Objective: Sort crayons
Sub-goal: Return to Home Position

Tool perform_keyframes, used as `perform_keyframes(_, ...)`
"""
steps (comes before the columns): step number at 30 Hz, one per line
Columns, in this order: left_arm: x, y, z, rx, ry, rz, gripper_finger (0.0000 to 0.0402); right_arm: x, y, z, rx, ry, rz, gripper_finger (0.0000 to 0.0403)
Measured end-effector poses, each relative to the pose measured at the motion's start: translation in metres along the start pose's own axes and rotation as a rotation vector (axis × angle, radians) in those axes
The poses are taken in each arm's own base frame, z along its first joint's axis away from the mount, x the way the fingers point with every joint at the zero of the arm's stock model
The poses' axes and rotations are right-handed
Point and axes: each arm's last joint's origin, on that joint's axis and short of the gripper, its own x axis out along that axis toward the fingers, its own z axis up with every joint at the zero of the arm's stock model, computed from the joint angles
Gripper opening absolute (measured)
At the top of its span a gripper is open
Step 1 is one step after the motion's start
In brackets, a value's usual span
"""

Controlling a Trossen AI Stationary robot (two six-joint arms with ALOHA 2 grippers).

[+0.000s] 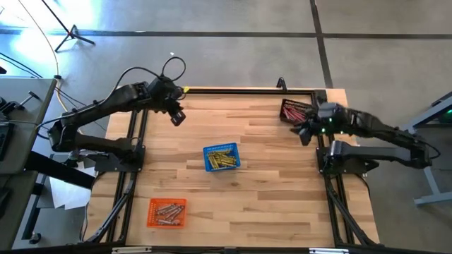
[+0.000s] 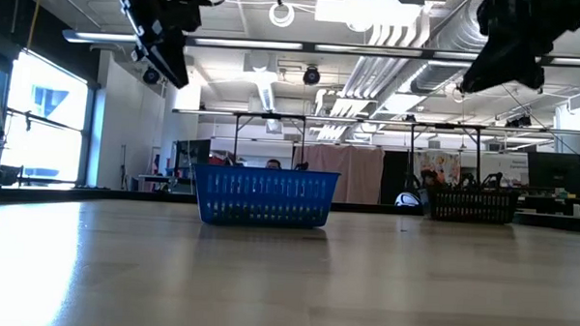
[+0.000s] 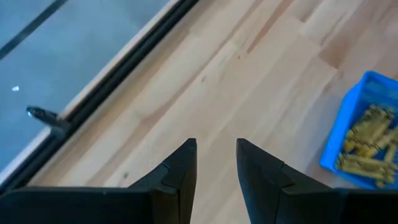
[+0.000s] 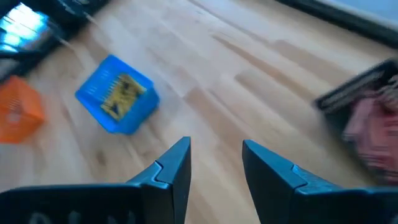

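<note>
Showing the wooden bench from above, with three mesh baskets standing well apart on it. The blue basket sits near the middle of the bench and holds a heap of yellow crayons. The orange basket stands toward the near left corner and holds tan crayons lying side by side. The dark basket stands at the far right corner, against the black frame, and holds red crayons. Every crayon that can be made out lies inside one of these baskets, grouped by colour.

The left claw hangs above bare wood near the far left corner, well apart from all three baskets. Its wrist view shows the two dark fingers parted by a narrow gap, with nothing between them.

The right claw hangs just beside the dark basket, on its nearer side, raised off the bench. Its fingers are likewise parted and grip nothing.

In the low view the blue and dark baskets rest flat on the bench, with both arms raised high above them.
</note>
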Motion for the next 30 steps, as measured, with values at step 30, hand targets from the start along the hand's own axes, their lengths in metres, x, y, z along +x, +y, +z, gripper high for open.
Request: perform_keyframes(30,-0.075,-0.017,-0.083,-0.234,-0.105,-0.282,0.0099,0.053,-0.016,-0.079,-0.033,-0.338,0.362,0.013)
